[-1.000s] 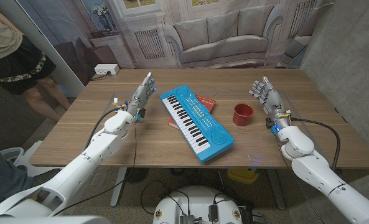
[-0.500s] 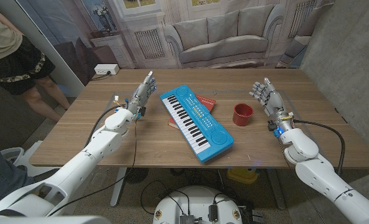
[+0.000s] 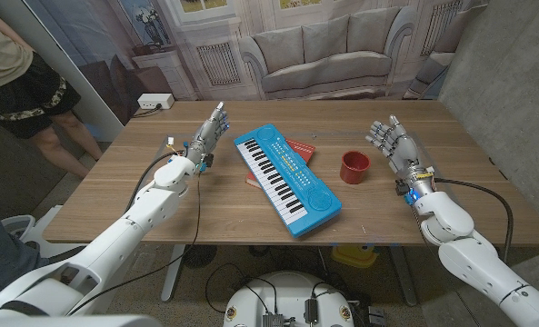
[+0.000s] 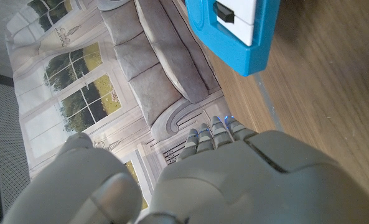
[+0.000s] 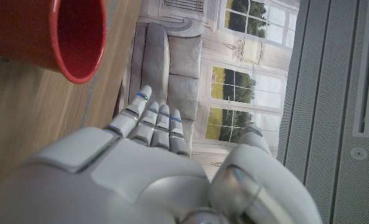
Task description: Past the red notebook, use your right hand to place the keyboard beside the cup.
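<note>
while r hand idles, keyboard untouched

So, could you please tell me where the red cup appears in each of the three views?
Head view: the red cup stands right of centre, between the blue keyboard and the right hand.
Right wrist view: the cup sits in the corner beyond the hand's fingers.
Left wrist view: not in it.
Shared landmark: the printed sofa backdrop.
</note>
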